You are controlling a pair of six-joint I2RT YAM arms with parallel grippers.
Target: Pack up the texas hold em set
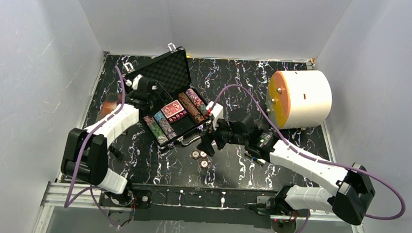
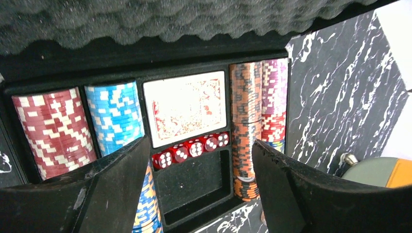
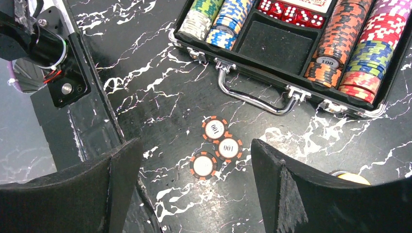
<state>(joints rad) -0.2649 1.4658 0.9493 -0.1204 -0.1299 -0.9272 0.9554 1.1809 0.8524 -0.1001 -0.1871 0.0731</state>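
The black case (image 1: 189, 138) lies open at the table's back left, foam lid (image 1: 163, 73) up. It holds rows of multicoloured chips (image 1: 191, 106), a red card deck (image 1: 173, 109) and red dice (image 2: 192, 148); the compartment (image 2: 194, 187) below the dice is empty. Three orange-and-black chips (image 1: 200, 158) lie loose on the table in front of the case handle (image 3: 257, 99). My left gripper (image 1: 148, 91) is open and empty above the case, jaws wide (image 2: 200, 145). My right gripper (image 1: 208, 141) is open and empty above the loose chips (image 3: 216, 145), jaws either side of them (image 3: 195, 142).
A big white cylinder with an orange face (image 1: 299, 99) lies at the back right. A brown booklet (image 1: 107, 109) sits left of the left arm. Grey walls enclose the table on three sides. A yellow rounded thing (image 3: 352, 177) shows by my right finger.
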